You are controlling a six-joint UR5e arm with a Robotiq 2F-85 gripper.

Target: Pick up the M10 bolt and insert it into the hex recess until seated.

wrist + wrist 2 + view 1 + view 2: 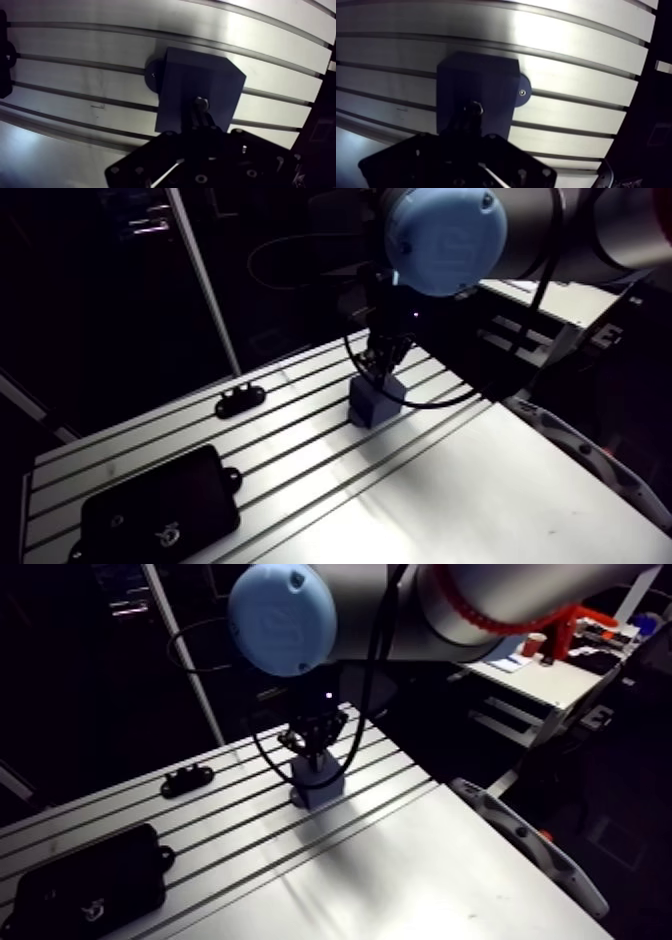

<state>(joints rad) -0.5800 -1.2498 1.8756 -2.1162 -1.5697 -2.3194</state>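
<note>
M10 bolt (201, 103) pinched between the fingers of the pincer (201, 121), directly over the top face of a blue-grey block (185, 75); contact cannot be told. Block stands on the slotted desk (480, 488) toward its far edge, well apart from a black case (160, 508).

The arm (560, 233) angles down, wrist (388, 308) pointing steeply downward, its pincer (201, 114) clamped on a bolt (201, 103).
</note>
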